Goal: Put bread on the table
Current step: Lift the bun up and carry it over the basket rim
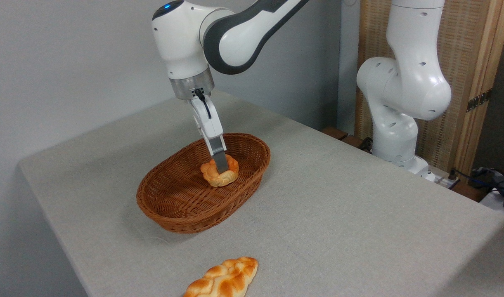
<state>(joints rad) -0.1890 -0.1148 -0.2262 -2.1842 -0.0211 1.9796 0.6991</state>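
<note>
Over basket, arm angled down, pincer gripping bread.

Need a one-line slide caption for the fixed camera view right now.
Gripper reaches into the wicker basket onto the round bun; a braided loaf lies on the grey table.

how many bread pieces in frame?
2. A round knotted bun inside the wicker basket, with the end effector down on it. A long braided loaf lies on the table at the front edge, partly cut off. None look hidden.
</note>
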